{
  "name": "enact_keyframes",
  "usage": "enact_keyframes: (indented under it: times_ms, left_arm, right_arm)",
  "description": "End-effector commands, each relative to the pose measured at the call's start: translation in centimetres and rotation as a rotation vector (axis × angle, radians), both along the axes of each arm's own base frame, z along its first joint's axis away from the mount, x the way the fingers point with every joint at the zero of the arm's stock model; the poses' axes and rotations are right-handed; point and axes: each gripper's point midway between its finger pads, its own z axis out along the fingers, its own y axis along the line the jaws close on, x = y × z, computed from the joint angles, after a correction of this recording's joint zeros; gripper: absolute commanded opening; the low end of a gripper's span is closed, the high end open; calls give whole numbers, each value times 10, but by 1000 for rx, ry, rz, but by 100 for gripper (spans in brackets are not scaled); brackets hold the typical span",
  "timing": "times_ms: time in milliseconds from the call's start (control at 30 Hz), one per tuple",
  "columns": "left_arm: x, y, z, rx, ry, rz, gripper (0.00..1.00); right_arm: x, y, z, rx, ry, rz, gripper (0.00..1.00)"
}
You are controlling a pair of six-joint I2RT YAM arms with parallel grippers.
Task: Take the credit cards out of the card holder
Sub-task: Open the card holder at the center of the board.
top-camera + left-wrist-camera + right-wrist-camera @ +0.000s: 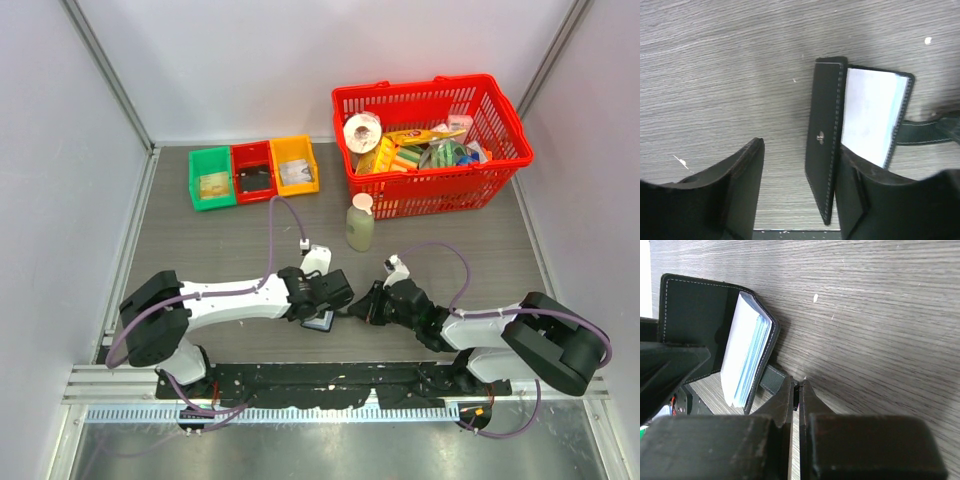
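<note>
The black card holder [320, 320] lies open on the grey table between my two grippers. In the left wrist view its black cover [825, 140] with a small clasp mark stands on edge. Beside the cover is a pale blue-white stack of inner sleeves [870, 115]. No yellow-orange card shows. My left gripper [800, 150] is open, with the cover between its fingers, close to the right finger [865, 190]. My right gripper [797, 382] is shut on the holder's black strap [771, 380], just right of the sleeves [747, 355].
A red basket [505, 110] of groceries stands at the back right, with a small bottle [360, 222] in front of it. Green [196, 180], red [237, 172] and orange [312, 165] trays sit at the back left. The table's front edge [795, 232] is just in front of the holder.
</note>
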Motion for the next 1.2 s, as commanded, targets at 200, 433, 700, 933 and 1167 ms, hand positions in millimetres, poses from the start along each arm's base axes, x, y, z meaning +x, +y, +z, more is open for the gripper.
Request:
enact_keyframes:
  times_ms: [200, 433, 700, 933, 1167]
  left_arm:
    - [9, 30, -26, -155, 39, 123, 25]
    - [0, 25, -51, -348, 104, 176, 11]
    - [1, 10, -48, -462, 103, 191, 4]
    - [6, 2, -44, -497, 89, 189, 4]
    - [7, -2, -44, -534, 83, 201, 4]
  right_arm:
    - [17, -7, 4, -67, -41, -53, 1]
    - [17, -5, 2, -105, -28, -28, 1]
    - [29, 0, 31, -193, -62, 8, 32]
    - [41, 10, 78, -198, -136, 35, 48]
    - [37, 36, 77, -114, -103, 98, 46]
